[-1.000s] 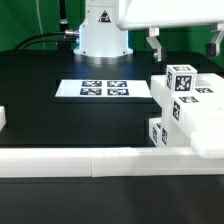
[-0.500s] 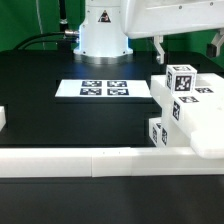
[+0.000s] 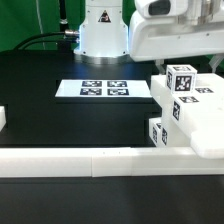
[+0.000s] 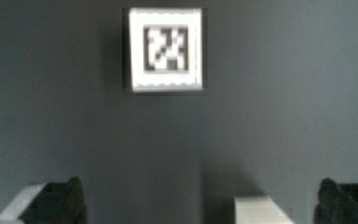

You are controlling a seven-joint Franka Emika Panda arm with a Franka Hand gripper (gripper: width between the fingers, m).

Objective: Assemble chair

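The chair's loose white parts [image 3: 186, 95] are stacked at the exterior view's right: chunky slabs and posts with black-and-white tags. My gripper [image 3: 187, 60] hangs just behind them, its white hand filling the upper right, and the fingers barely show there. In the wrist view the gripper [image 4: 206, 197] is open, with dark fingertips [image 4: 60, 198] far apart. A plain white edge of a part [image 4: 265, 208] lies between them, nearer one finger and touching neither. Farther off on the dark table a white piece with one tag [image 4: 167, 50] shows. Nothing is held.
The marker board [image 3: 104, 89] lies flat in the middle of the black table, in front of the robot's base [image 3: 98, 35]. A long low white rail [image 3: 80, 160] runs along the front. A small white block [image 3: 3, 117] sits at the left edge.
The gripper's hand has come down toward the stacked chair parts and now looms larger in the exterior view. The jaws stay open. The parts have not moved.
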